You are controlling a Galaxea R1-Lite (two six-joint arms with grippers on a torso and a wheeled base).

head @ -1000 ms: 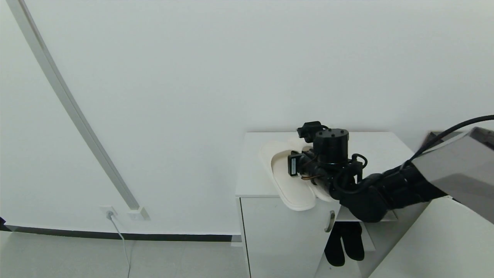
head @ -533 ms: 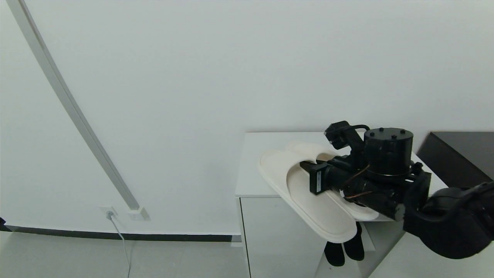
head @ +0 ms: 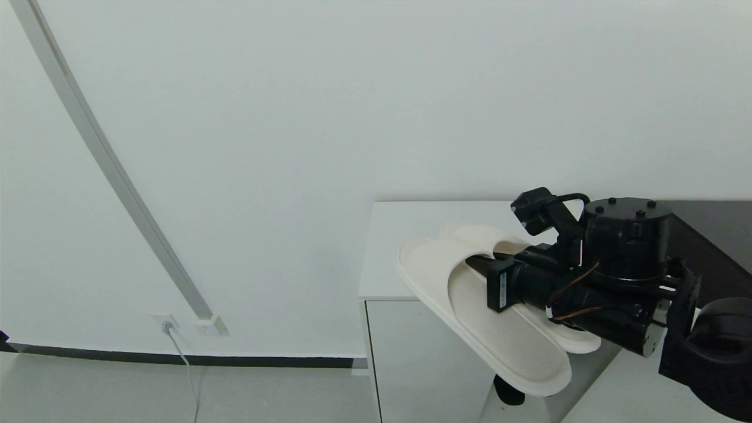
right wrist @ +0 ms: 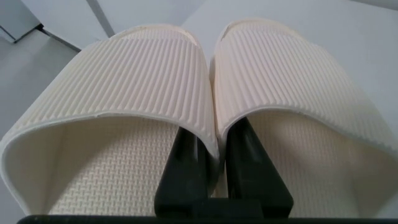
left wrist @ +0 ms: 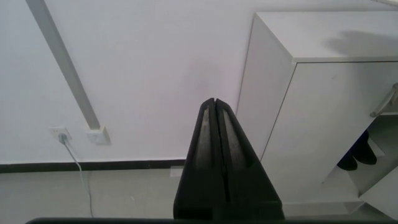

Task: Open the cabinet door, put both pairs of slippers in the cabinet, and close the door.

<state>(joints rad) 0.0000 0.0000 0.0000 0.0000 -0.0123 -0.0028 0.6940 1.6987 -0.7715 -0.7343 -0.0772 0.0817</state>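
My right gripper (head: 479, 263) is shut on the pair of white slippers (head: 493, 329), pinching their inner walls together under the straps. It holds them tilted in the air in front of the white cabinet's top (head: 399, 247). In the right wrist view the black fingers (right wrist: 186, 155) sit under the ribbed straps of the white slippers (right wrist: 143, 81). A pair of black slippers (left wrist: 359, 152) stands inside the cabinet (left wrist: 323, 43), and its toes (head: 508, 392) peek out below the white pair. My left gripper (left wrist: 214, 106) is shut on nothing, low, left of the cabinet.
The cabinet's left door (head: 411, 364) with its handle (left wrist: 388, 102) is shut, with the opening to its right. A grey conduit (head: 100, 153) runs slantwise down the wall to a socket with a cable (head: 166, 323). A dark surface (head: 711, 235) lies right of the cabinet.
My right arm has lifted the white slippers off the cabinet top and carried them right and nearer the head camera. The dark panel at the right edge is still in view.
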